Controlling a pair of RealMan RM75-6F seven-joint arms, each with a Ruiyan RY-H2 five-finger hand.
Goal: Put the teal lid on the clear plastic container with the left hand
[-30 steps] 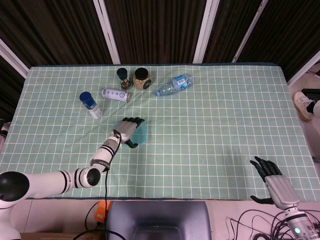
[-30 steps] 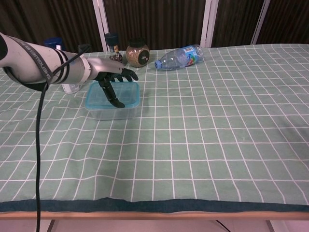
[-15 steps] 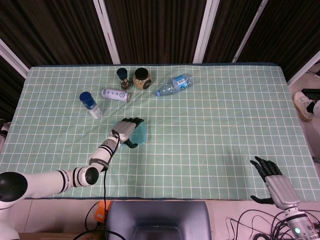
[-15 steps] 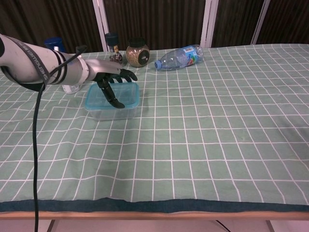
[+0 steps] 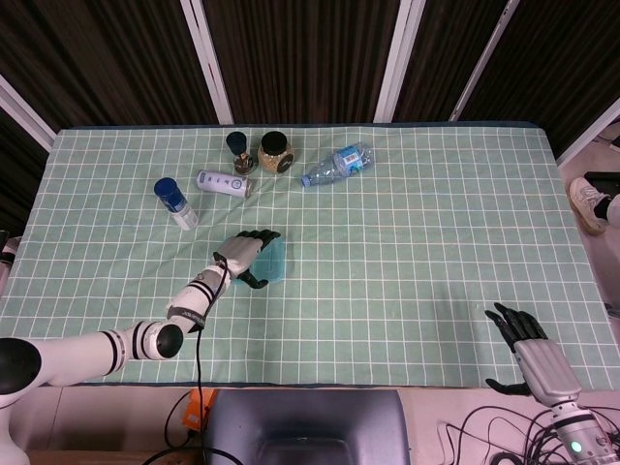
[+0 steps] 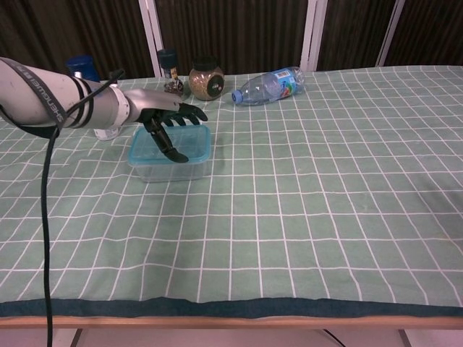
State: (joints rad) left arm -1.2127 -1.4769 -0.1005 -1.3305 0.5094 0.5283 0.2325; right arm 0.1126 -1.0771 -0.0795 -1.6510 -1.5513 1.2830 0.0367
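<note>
The left hand [image 6: 165, 121] is spread, palm down, directly above the teal lid [image 6: 171, 142], which already sits flat on the clear plastic container [image 6: 171, 168] in the left half of the table [image 5: 417, 242]. The fingers [image 6: 189, 112] reach toward the far edge of the lid and lie apart, while the thumb [image 6: 166, 147] angles down over the middle of the lid. Whether the palm presses on the lid or hovers just above it cannot be told from either view. The hand holds nothing. The lid lies straight beneath the fingers, not to one side of them, so any seating push would go straight down. The box looks only slightly longer across the table than from front to back.

The right hand [image 5: 531, 351] rests at the near right corner of the table, fingers loosely spread and empty, well apart from the container; the left hand is by far the nearer.

Compared with one second ago, the lid and container show no clear shift. The left forearm has swung a little lower and leftward, while the hand itself has stayed over the lid with the same spread.

Behind the container stand a blue-capped bottle [image 5: 174, 201], a white bottle lying down [image 5: 223, 182], a dark-capped bottle [image 5: 238, 149], a jar [image 5: 275, 152] and a water bottle on its side [image 5: 336, 164].
</note>
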